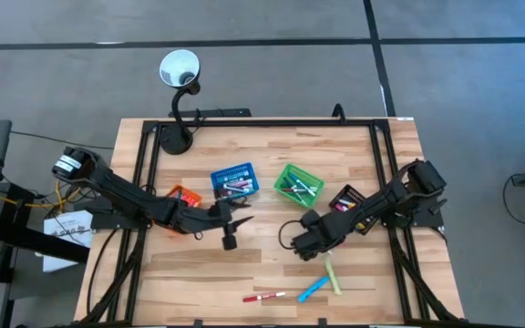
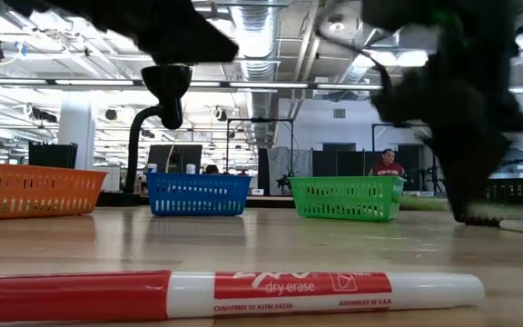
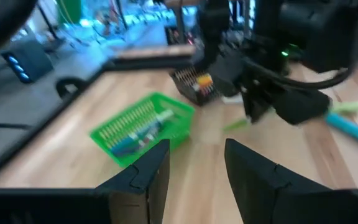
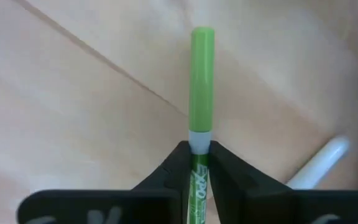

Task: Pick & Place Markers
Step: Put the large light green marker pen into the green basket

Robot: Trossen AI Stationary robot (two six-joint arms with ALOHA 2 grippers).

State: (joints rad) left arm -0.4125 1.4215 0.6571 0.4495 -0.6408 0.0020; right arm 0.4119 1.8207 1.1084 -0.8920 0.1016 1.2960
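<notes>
My right gripper [image 4: 199,152] stands right of the table's middle [image 1: 310,244], pointing down, shut on a green marker [image 4: 202,81]. The same marker shows as a green sliver [image 3: 235,124] under the gripper in the left wrist view. My left gripper [image 1: 235,221] hangs open over the table's middle, near the blue basket [image 1: 233,180], with nothing between its fingers [image 3: 194,168]. Three loose markers lie flat near the front edge: yellow-green [image 1: 334,273], blue [image 1: 313,289] and red-and-white [image 1: 264,296]. My right gripper pinches the green marker between its two fingers, on the barrel just behind the cap [image 4: 199,140]. The fingers come from above and lie across the marker. The capped end sticks out past them, level with the tabletop; whether the marker is clear of the wood I cannot tell.
Four mesh baskets stand in a row across the middle: orange [image 1: 182,196], blue, green [image 1: 299,185] with markers inside, and black [image 1: 349,200]. A gooseneck lamp [image 1: 179,71] stands at the far left. A black frame [image 1: 262,123] borders the table. A white marker end [image 4: 322,163] lies beside the held marker.
</notes>
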